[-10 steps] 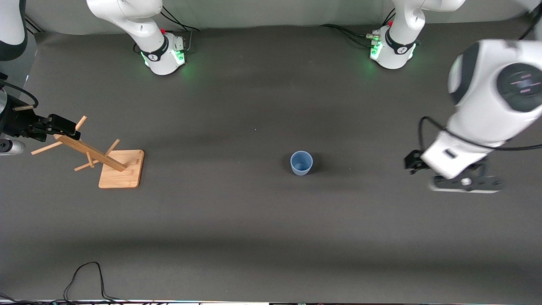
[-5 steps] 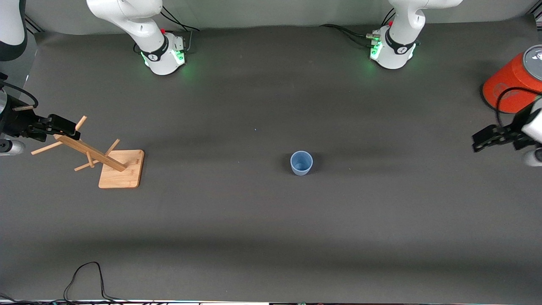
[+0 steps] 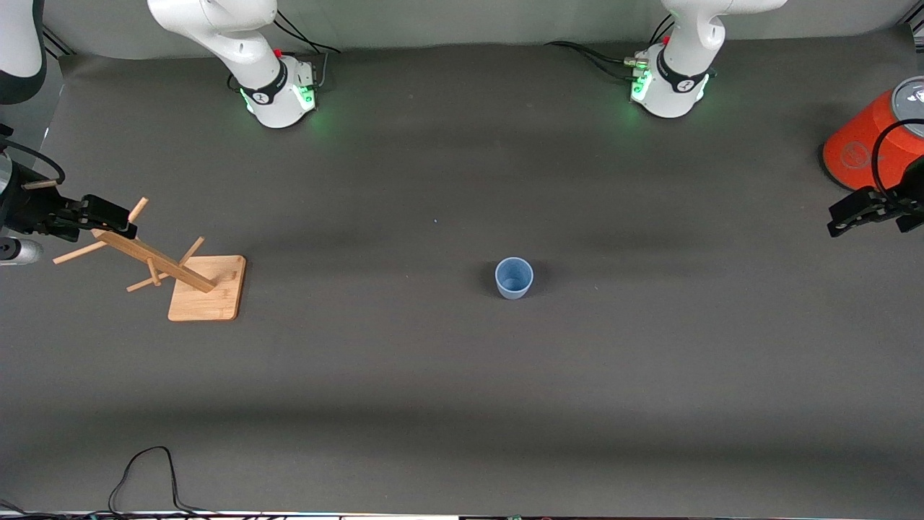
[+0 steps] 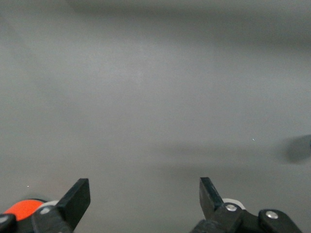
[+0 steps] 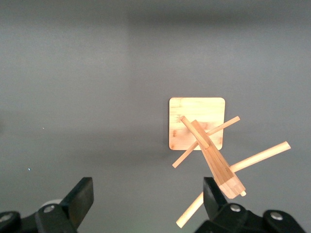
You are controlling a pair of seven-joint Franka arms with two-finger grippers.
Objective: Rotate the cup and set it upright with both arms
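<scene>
The pale-blue cup (image 3: 514, 278) stands upright, mouth up, on the dark table near its middle, with nothing touching it. My left gripper (image 3: 852, 213) is open and empty at the left arm's end of the table, beside the orange can (image 3: 870, 144) and well away from the cup. In the left wrist view (image 4: 145, 199) its fingers stand wide apart over bare table. My right gripper (image 3: 108, 217) is open and empty at the right arm's end, over the top of the wooden peg rack (image 3: 155, 260). The right wrist view (image 5: 146, 199) shows its fingers apart.
The wooden peg rack stands on a square base (image 3: 206, 289), which also shows in the right wrist view (image 5: 194, 116). The large orange can with a silver top shows partly in the left wrist view (image 4: 22, 206). A black cable (image 3: 144, 469) lies at the table's near edge.
My left arm has swung away from the cup toward its own end of the table, uncovering the orange can. The cup and my right arm have not moved.
</scene>
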